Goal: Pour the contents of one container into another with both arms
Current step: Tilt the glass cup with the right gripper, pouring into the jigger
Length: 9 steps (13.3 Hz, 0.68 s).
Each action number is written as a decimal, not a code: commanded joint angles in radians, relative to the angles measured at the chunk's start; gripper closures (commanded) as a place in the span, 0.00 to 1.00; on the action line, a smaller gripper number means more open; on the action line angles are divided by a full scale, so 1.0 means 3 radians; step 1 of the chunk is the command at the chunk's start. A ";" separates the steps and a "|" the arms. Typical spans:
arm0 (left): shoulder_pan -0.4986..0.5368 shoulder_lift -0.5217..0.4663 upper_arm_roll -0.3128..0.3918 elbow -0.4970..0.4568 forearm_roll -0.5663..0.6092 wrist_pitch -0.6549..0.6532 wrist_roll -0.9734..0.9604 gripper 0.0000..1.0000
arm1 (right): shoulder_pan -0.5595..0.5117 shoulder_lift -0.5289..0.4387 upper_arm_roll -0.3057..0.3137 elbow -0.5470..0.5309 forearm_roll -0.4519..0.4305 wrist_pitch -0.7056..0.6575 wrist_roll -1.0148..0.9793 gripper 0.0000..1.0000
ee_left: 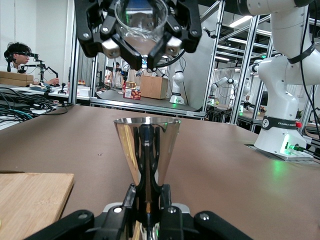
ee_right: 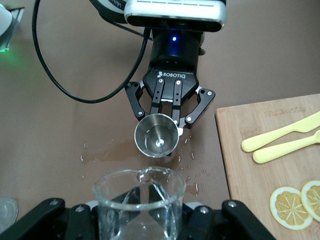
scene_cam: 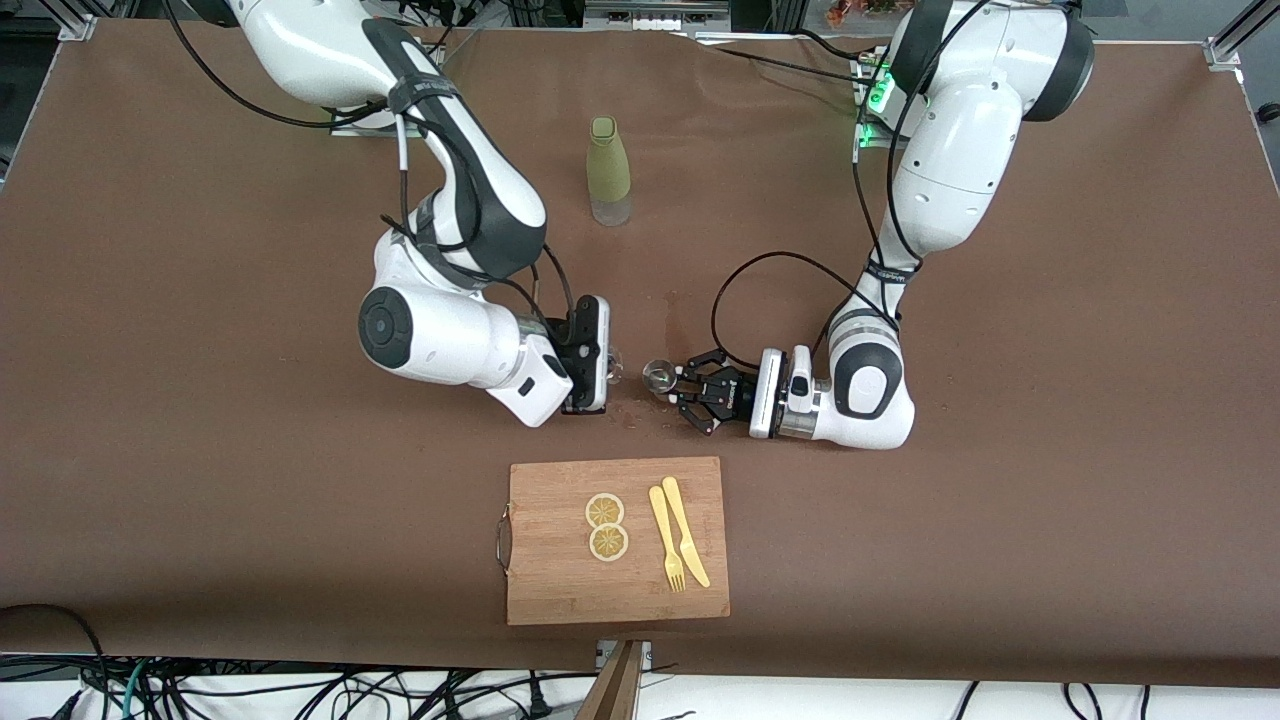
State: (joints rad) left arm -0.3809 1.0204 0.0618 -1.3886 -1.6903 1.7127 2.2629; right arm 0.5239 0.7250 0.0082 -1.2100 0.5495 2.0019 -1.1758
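From the front view we see the left arm's black gripper (scene_cam: 688, 385) low over the brown table (scene_cam: 200, 400), closed around a small shiny steel conical cup (scene_cam: 658, 377). The right arm's black gripper (scene_cam: 600, 365) faces it, holding a clear glass beaker (scene_cam: 614, 366) over the table. Nearer the camera lies a wooden cutting board (scene_cam: 560, 590) with two lemon slices (scene_cam: 606, 526), a yellow plastic fork (scene_cam: 666, 540) and a yellow plastic knife (scene_cam: 686, 532). Farther away stands a green bottle (scene_cam: 608, 170)

In the left wrist view we see the steel cup (ee_left: 147, 150) upright in the left gripper (ee_left: 148, 200), with the beaker (ee_left: 141, 22) tipped above it in the right gripper (ee_left: 141, 42)

In the right wrist view we see the beaker (ee_right: 139, 205) clamped in the right gripper (ee_right: 140, 220), the cup (ee_right: 156, 136), and spilled drops (ee_right: 107, 152) on the table
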 commanded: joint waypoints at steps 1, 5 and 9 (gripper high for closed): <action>-0.0055 0.0050 -0.0022 0.0098 -0.0169 0.0150 0.0020 1.00 | 0.0079 -0.0075 -0.0027 -0.0047 -0.0266 0.0020 0.0268 0.91; -0.0080 0.0050 -0.0052 0.0149 -0.0200 0.0242 0.0010 1.00 | 0.0141 -0.0085 -0.0027 -0.0047 -0.0476 0.0020 0.0417 0.91; -0.0106 0.0050 -0.0098 0.0154 -0.0215 0.0330 -0.0011 1.00 | 0.0171 -0.0085 -0.0027 -0.0047 -0.0482 0.0020 0.0422 0.91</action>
State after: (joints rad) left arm -0.4026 1.0204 0.0426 -1.3672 -1.7096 1.7761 2.2352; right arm 0.5600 0.7219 0.0080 -1.2100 0.4244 2.0031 -1.0729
